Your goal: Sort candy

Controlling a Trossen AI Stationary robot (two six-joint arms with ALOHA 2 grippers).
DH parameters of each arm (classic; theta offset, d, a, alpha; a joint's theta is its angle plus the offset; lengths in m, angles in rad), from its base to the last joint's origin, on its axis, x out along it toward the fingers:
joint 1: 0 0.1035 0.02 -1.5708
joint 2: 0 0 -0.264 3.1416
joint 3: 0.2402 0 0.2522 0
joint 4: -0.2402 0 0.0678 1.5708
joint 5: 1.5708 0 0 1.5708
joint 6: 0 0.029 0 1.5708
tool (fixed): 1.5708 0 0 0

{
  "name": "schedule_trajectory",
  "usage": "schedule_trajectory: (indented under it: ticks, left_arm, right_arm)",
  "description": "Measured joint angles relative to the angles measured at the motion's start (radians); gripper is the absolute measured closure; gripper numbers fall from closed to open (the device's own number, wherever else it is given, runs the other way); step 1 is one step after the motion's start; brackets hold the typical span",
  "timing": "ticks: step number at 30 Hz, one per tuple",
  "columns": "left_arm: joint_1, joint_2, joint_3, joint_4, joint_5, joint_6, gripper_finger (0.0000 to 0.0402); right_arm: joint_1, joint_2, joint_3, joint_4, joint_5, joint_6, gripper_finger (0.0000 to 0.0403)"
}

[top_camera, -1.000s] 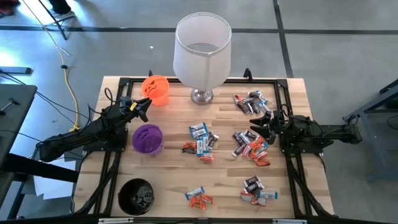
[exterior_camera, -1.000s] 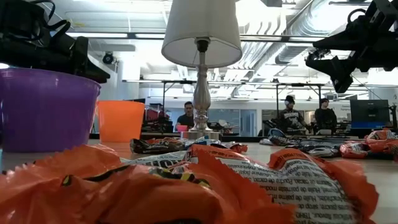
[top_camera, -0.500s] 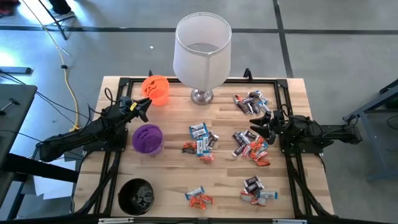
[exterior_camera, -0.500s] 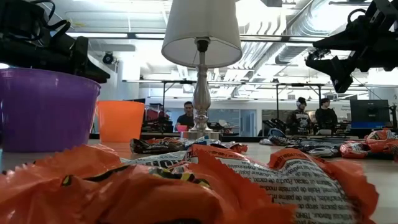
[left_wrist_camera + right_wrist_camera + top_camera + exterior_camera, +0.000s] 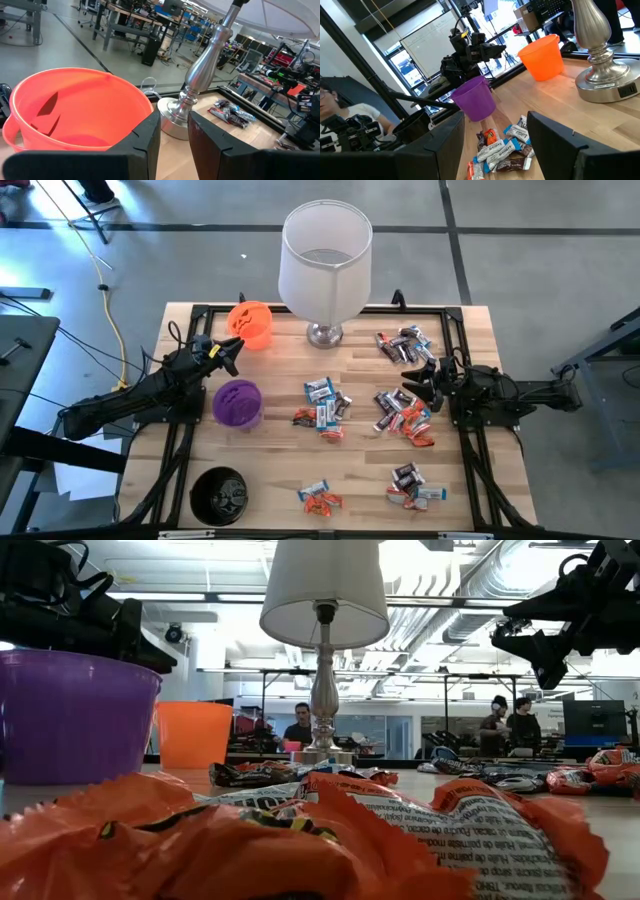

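The candy lies in several small heaps on the wooden table: one at the middle (image 5: pixel 325 408), one right of it (image 5: pixel 400 415), one at the far right (image 5: pixel 405 343), and two near the front edge (image 5: pixel 320 498) (image 5: pixel 412 486). My left gripper (image 5: pixel 228 350) hangs level at the table's left side, between the orange cup (image 5: pixel 250 323) and the purple cup (image 5: pixel 238 402). It is open by a narrow gap (image 5: pixel 174 120) with nothing in it. My right gripper (image 5: pixel 420 377) hovers level at the right side, above the candy, half open (image 5: pixel 496 120) and empty.
A lamp with a white shade (image 5: pixel 325 250) stands on its silver foot (image 5: pixel 323 333) at the far middle. A black cup (image 5: pixel 220 495) sits at the near left corner. A black frame (image 5: pixel 455 330) runs round the table. People stand in the room behind (image 5: pixel 505 720).
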Motion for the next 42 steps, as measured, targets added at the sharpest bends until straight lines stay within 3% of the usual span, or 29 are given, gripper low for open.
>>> schedule_trajectory:
  ticks: [42]
  left_arm:
    - [0.0, 0.0, 0.0, 0.0, 0.0, 0.0, 0.0316]
  right_arm:
    - [0.0, 0.0, 0.0, 0.0, 0.0, 0.0, 0.0192]
